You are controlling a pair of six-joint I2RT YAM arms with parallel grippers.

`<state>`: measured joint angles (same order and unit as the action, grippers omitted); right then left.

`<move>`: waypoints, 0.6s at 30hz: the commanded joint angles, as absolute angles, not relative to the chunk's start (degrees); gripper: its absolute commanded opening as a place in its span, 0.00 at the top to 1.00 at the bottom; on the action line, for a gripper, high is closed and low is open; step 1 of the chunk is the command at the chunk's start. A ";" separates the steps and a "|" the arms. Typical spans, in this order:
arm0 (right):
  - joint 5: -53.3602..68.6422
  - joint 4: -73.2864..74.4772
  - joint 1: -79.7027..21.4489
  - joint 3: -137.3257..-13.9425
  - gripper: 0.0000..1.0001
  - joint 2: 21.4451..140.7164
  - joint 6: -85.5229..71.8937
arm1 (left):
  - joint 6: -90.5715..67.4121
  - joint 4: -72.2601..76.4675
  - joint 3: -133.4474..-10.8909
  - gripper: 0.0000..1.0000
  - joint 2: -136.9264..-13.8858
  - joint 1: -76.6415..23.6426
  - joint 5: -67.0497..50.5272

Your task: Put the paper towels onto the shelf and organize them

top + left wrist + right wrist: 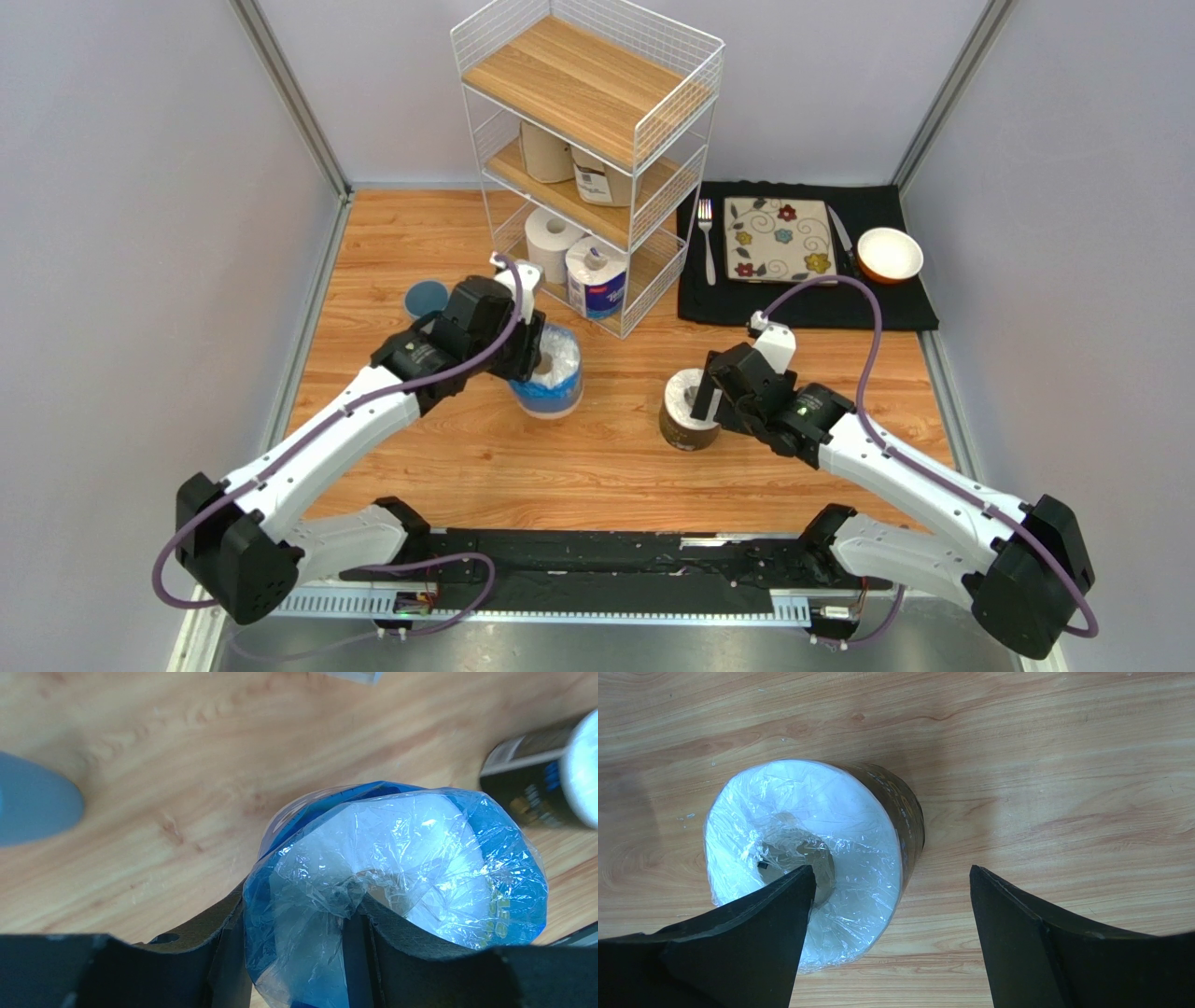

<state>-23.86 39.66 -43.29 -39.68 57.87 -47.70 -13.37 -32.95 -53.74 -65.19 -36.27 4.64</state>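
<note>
Upright on the light wood-grain bench (1053,756): a stubby cylindrical paper towel roll in dark wrap (829,833), white top end under crinkled clear film. Seen from above, black right jaws spread wide, one tip overlapping the roll's top at the core hole, the other over bare wood, apart from the roll.

Blue cup (35,808) blurred, cut by left edge; dark-wrapped roll (537,777) cropped right
</note>
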 commanded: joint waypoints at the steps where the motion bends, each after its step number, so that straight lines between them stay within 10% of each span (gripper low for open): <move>1: -23.91 40.08 -43.07 -39.20 0.16 56.78 -46.84 | -15.64 -33.40 -62.30 1.00 -60.30 -36.39 7.12; 18: -23.82 40.17 -43.07 -39.46 0.16 56.07 -45.97 | -16.26 -14.08 -69.09 1.00 -45.89 -36.47 14.67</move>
